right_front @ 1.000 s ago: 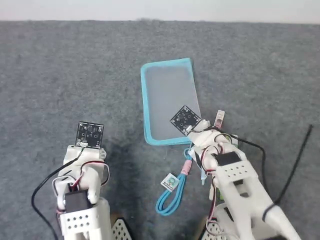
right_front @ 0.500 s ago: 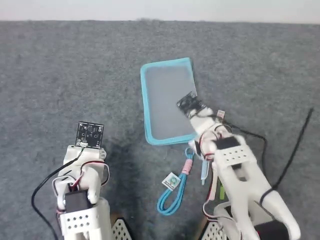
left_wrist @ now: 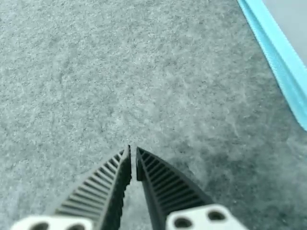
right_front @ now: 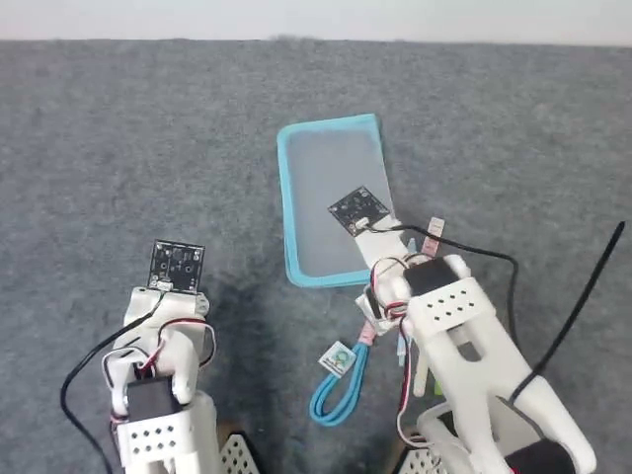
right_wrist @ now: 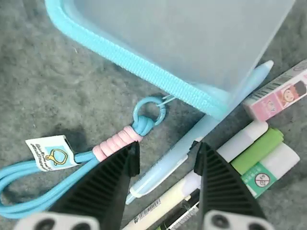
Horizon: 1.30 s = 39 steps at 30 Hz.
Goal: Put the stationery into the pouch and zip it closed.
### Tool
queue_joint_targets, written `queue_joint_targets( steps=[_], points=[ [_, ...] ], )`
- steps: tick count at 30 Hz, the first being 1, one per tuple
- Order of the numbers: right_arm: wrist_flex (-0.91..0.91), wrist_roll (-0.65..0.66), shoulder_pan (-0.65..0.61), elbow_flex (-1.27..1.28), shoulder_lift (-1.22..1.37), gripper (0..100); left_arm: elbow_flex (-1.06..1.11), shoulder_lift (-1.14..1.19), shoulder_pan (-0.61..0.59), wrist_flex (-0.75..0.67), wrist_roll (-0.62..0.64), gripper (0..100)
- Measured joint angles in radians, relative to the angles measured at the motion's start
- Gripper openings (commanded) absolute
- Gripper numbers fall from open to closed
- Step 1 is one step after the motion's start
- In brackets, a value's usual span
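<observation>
The pouch (right_front: 331, 197) is translucent with a blue zipper edge and lies flat at mid table. Its zipper ring (right_wrist: 149, 111) joins a blue strap (right_front: 336, 390) with a pink wrap and a paper tag (right_wrist: 47, 152). Beside the pouch's near corner lie a light blue pen (right_wrist: 192, 143), a pink eraser (right_wrist: 280, 96), a green highlighter (right_wrist: 259, 148) and white pens. My right gripper (right_wrist: 166, 147) is open just above the blue pen, one finger on each side of it. My left gripper (left_wrist: 133, 152) is shut with nothing in it, low over bare carpet left of the pouch edge (left_wrist: 278, 52).
Grey carpet (right_front: 138, 138) covers the whole table. The right arm (right_front: 444, 326) hides most of the stationery from above; the eraser (right_front: 433, 234) peeks out beside it. The left arm (right_front: 163, 341) stands at the near left.
The right arm has drawn its fingers back a little by the pouch's near edge, with its wrist turning. The left arm has not moved.
</observation>
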Motion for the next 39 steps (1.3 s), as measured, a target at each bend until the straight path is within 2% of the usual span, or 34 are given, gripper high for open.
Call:
queue_joint_targets(
  steps=[4, 7, 13, 20, 23, 27, 29, 32, 39],
  points=[
    [-0.094, 0.002, 0.02, 0.0, 0.02, 19.5, 0.0, 0.0, 0.0, 0.0, 0.0, 1],
    [-0.147, 0.003, 0.026, -0.052, 0.129, 19.7, 0.0, 0.0, 0.0, 0.0, 0.0, 1],
    [-0.161, 0.006, 0.057, -0.324, 0.477, 19.8, 0.0, 0.0, 0.0, 0.0, 0.0, 1],
    [-0.157, 0.006, 0.075, -0.687, 0.76, 19.8, 0.0, 0.0, 0.0, 0.0, 0.0, 1],
    [-0.1, 0.006, 0.074, -0.845, 0.858, 19.8, 0.0, 0.0, 0.0, 0.0, 0.0, 1],
    [0.097, 0.008, 0.074, -0.971, 0.855, 19.8, 0.0, 0.0, 0.0, 0.0, 0.0, 1],
    [0.18, 0.009, 0.069, -0.965, 0.807, 19.8, 0.0, 0.0, 0.0, 0.0, 0.0, 1],
    [0.207, 0.029, 0.04, -0.859, 0.661, 19.8, 0.0, 0.0, 0.0, 0.0, 0.0, 1],
    [0.063, 0.038, -0.046, -0.328, 0.282, 19.5, 0.0, 0.0, 0.0, 0.0, 0.0, 1]
  ],
)
